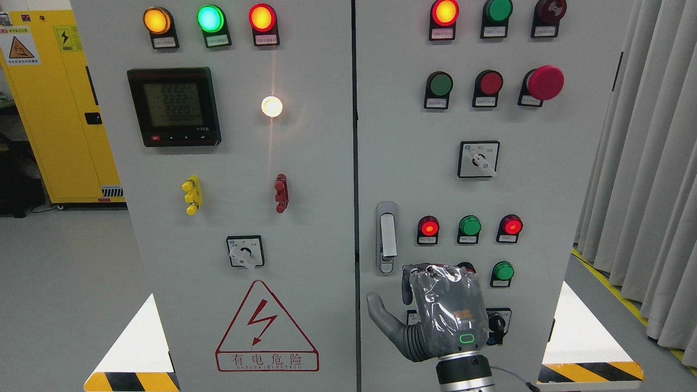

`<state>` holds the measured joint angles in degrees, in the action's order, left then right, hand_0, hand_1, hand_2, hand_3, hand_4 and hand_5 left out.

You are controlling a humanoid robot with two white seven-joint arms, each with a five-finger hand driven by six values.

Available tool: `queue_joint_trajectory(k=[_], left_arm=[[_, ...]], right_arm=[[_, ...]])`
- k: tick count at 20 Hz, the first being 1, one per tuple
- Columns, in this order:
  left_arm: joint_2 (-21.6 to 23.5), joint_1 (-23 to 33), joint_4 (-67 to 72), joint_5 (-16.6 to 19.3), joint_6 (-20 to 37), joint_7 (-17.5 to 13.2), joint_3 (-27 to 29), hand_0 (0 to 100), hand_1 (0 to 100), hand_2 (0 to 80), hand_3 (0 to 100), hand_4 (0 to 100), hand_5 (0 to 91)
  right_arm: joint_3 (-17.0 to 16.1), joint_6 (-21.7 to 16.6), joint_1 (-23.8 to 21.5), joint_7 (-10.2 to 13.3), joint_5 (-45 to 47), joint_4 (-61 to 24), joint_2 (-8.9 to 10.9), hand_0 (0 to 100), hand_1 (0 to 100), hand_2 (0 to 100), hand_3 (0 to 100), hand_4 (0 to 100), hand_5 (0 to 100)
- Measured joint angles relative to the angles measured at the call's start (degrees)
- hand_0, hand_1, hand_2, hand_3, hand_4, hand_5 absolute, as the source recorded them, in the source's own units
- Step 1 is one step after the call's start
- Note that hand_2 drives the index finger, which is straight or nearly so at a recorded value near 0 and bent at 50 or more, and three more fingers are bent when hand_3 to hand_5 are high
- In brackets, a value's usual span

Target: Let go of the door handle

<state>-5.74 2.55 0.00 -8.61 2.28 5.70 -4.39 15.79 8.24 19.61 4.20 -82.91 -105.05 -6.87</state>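
Head view: the grey electrical cabinet (305, 179) fills the frame, its right door (544, 190) carrying indicator lamps and switches. The right hand (435, 318) enters from the bottom edge, right of centre, back toward the camera, thumb spread left, fingers curled at the knuckles and holding nothing. The door handle (386, 237) stands upright just above the hand, apart from it.
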Motion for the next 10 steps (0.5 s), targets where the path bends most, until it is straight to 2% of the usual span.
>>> queue_joint_trajectory(k=[10], left_arm=[[0.0,0.0,0.0,0.0,0.0,0.0,0.0,12,56,0.0,0,0,0.0]], right_arm=[[-0.9,0.8,4.1,-1.0,-0.2,1.9,0.0,24,24,100,100,100,100]])
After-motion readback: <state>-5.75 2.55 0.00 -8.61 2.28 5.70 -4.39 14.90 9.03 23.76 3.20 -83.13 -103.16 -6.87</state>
